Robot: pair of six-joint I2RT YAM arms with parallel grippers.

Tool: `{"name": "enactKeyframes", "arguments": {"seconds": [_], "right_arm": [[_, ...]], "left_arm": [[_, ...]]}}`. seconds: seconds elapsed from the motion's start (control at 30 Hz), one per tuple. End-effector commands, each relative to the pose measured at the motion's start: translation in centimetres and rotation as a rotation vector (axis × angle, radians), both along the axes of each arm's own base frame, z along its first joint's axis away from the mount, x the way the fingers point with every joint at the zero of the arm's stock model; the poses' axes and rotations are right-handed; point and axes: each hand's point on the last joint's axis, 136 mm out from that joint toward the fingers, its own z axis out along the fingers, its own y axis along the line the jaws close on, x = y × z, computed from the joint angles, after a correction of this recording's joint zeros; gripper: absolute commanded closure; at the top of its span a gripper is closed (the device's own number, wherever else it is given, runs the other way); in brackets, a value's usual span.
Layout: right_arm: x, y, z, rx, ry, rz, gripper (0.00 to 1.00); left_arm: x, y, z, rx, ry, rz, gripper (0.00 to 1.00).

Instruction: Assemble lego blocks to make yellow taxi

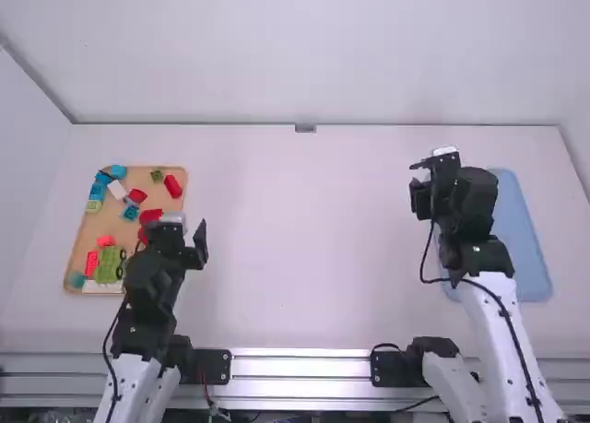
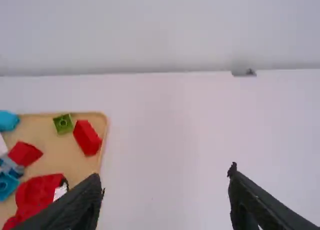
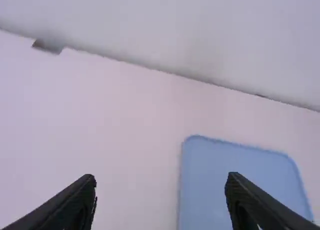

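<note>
The left gripper (image 2: 165,174) and right gripper (image 3: 161,177) have jaws apart, empty. Lego blocks (image 2: 87,138) lie scattered on the tan tray (image 2: 65,155); the left gripper should straddle one squarely, clear of neighbours.

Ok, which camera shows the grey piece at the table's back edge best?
The high view, because it places the whole grey piece near the middle of the table's back edge. The left wrist view shows it larger; the right wrist view, larger but aslant.
</note>
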Motion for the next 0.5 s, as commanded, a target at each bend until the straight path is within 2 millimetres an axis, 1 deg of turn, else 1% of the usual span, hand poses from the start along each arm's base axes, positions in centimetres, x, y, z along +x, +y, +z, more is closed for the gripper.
{"name": "enactKeyframes", "arguments": {"seconds": [0.0,0.2,0.23,0.3,0.37,0.4,0.47], "right_arm": [[-0.9,0.2,0.1,0.094,-0.043,-0.041,0.39],[-2.4,0.2,0.8,0.219,-0.172,-0.084,0.52],[-2.9,0.2,0.3,0.230,-0.175,-0.088,0.55],[-3.6,0.2,-0.5,0.230,-0.175,-0.088,0.59],[-4.6,0.2,-1.8,0.230,-0.175,-0.088,0.65],[-4.7,0.2,-1.9,0.230,-0.175,-0.088,0.66],[-5.5,0.2,-3.0,0.230,-0.175,-0.088,0.71]], "left_arm": [[-0.5,0.2,-1.2,-0.004,-0.007,0.010,0.43],[-1.4,0.2,-4.6,-0.004,-0.007,0.010,0.56],[-1.4,0.2,-4.8,-0.004,-0.020,0.010,0.59],[-1.5,0.2,-4.0,-0.004,-0.054,0.010,0.62],[-1.5,0.2,-2.7,-0.004,-0.108,0.010,0.67],[-1.5,0.2,-2.6,-0.004,-0.113,0.010,0.68],[-1.7,0.2,-1.7,-0.005,-0.153,0.010,0.72]]}}
